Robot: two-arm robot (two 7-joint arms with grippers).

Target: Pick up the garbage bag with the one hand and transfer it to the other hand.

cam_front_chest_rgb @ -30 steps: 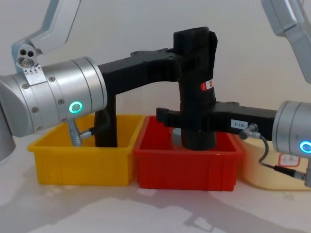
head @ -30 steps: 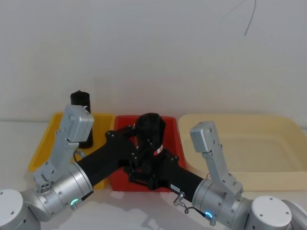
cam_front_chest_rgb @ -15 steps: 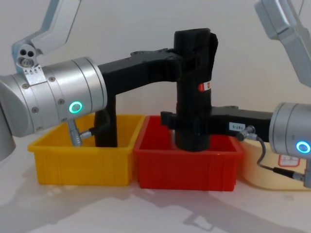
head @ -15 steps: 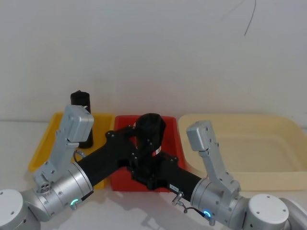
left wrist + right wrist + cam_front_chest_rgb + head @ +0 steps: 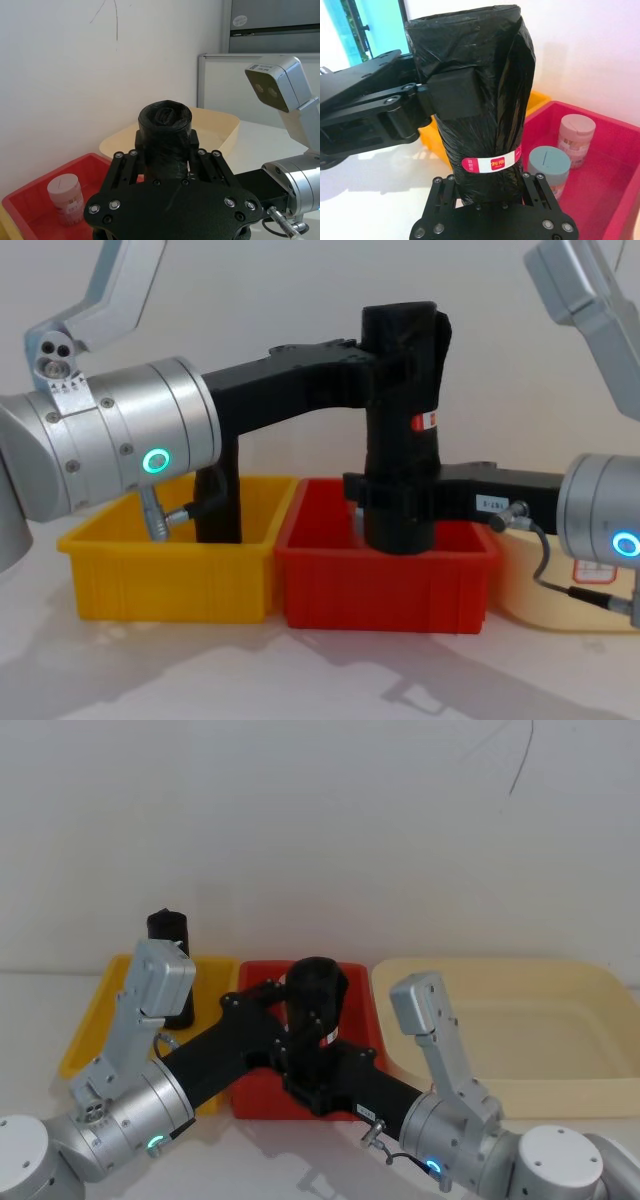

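Garbage bag [image 5: 400, 450]: a tall black cylindrical roll in crinkled, glossy film, held upright and clear of the bench [image 5: 300, 670], above the red tray [image 5: 380, 590]. A narrow red-and-white sticker [image 5: 490, 163] is wrapped around its lower half.

Left end effector [image 5: 395, 350], on the silver wrist with the green light ring [image 5: 154, 461]: closed on the upper part of the roll. One flat, square black pad [image 5: 452, 95] is pressed into the film, and creases are seen around it.

Right end effector [image 5: 400, 498], on the wrist with the blue light [image 5: 627, 544]: set around the lower part of the roll, below the sticker. Whether it is clamped on the roll cannot be told. A white printed label is carried on its body.

Red tray: smooth moulded plastic, rectangular. Two small round jars stand in it, one pale pink [image 5: 576, 132] and one with a grey-blue lid [image 5: 548, 167].

Yellow tray [image 5: 170, 580]: same form, just beside the red one on the robot's left. A second black roll [image 5: 170, 935] stands upright in it.

Cream tub [image 5: 500, 980]: larger, with rounded corners, on the right.
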